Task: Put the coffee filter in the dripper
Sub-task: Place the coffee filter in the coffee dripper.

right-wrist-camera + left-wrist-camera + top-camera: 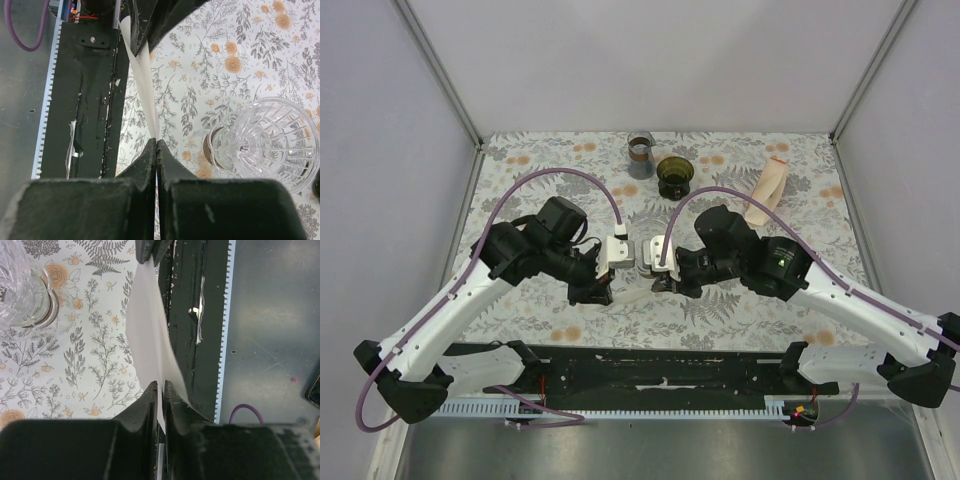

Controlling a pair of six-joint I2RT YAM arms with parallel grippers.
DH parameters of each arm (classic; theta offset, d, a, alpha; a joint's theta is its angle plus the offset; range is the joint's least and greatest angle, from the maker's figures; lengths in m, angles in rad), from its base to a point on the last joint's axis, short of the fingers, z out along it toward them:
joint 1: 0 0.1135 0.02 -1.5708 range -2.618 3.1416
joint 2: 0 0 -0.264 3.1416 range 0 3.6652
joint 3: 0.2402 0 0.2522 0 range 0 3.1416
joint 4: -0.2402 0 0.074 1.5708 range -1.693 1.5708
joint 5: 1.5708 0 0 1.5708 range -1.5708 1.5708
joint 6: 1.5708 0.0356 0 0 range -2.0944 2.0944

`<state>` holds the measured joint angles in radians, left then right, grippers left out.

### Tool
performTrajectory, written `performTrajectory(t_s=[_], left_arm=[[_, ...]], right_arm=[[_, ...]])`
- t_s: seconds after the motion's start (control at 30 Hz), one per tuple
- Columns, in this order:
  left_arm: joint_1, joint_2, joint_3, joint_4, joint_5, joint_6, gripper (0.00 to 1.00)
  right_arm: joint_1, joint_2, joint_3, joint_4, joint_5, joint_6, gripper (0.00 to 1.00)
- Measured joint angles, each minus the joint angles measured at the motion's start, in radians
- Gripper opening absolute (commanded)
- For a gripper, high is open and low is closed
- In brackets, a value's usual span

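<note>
Right end effector (157, 142): jaws are closed flat on one edge of the coffee filter (142, 75). Left end effector (160, 386): jaws stand narrowly parted about the opposite edge; clamping is not confirmed. The filter is held flattened between the two, over the near side of the desk (540, 160), close to the dripper (675, 177). It is judged that a single layer should be pinched per side so the cone can be drawn open, and the glass carafe (265, 140) nearby should be avoided
</note>
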<state>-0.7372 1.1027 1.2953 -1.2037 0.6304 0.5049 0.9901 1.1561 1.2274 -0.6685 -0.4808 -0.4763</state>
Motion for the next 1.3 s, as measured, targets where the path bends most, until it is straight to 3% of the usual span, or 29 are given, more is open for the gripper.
performTrajectory(t_s=[0.03, 0.17, 0.23, 0.27, 0.33, 0.43, 0.67, 0.8, 0.9, 1.0, 1.1, 1.3], left_arm=[[0.0, 0.0, -0.001, 0.0, 0.001, 0.0, 0.02], [0.0, 0.0, -0.008, 0.005, 0.016, -0.005, 0.02], [0.0, 0.001, -0.014, 0.012, 0.025, -0.014, 0.02], [0.0, 0.002, -0.015, 0.019, 0.024, -0.025, 0.02], [0.0, 0.002, -0.015, 0.043, 0.007, -0.058, 0.02], [0.0, 0.002, -0.015, 0.102, -0.072, -0.141, 0.02], [0.0, -0.002, 0.019, 0.263, -0.294, -0.317, 0.02], [0.0, -0.026, 0.022, 0.355, -0.436, -0.366, 0.02], [0.0, -0.061, 0.018, 0.432, -0.562, -0.375, 0.02], [0.0, -0.112, -0.013, 0.522, -0.665, -0.373, 0.02], [0.0, -0.159, -0.068, 0.609, -0.737, -0.359, 0.02], [-0.026, -0.229, -0.188, 0.772, -0.806, -0.259, 0.02]], right_arm=[[-0.002, 0.003, 0.0, 0.003, 0.002, 0.0, 0.0], [-0.01, 0.006, 0.0, 0.014, 0.009, 0.001, 0.0], [-0.014, 0.006, 0.0, 0.027, 0.018, 0.005, 0.06], [-0.017, 0.006, -0.002, 0.038, 0.028, 0.013, 0.11], [-0.022, 0.003, -0.008, 0.064, 0.058, 0.029, 0.33], [-0.028, -0.005, -0.018, 0.108, 0.125, 0.066, 0.56], [-0.035, -0.03, -0.027, 0.214, 0.373, 0.179, 0.87], [-0.039, -0.045, -0.009, 0.246, 0.517, 0.262, 0.89], [-0.04, -0.068, -0.001, 0.312, 0.608, 0.349, 0.82], [-0.038, -0.078, 0.0, 0.406, 0.675, 0.497, 0.8], [-0.026, -0.058, -0.018, 0.529, 0.713, 0.652, 0.8], [0.024, 0.137, -0.023, 0.739, 0.689, 0.892, 0.81]])
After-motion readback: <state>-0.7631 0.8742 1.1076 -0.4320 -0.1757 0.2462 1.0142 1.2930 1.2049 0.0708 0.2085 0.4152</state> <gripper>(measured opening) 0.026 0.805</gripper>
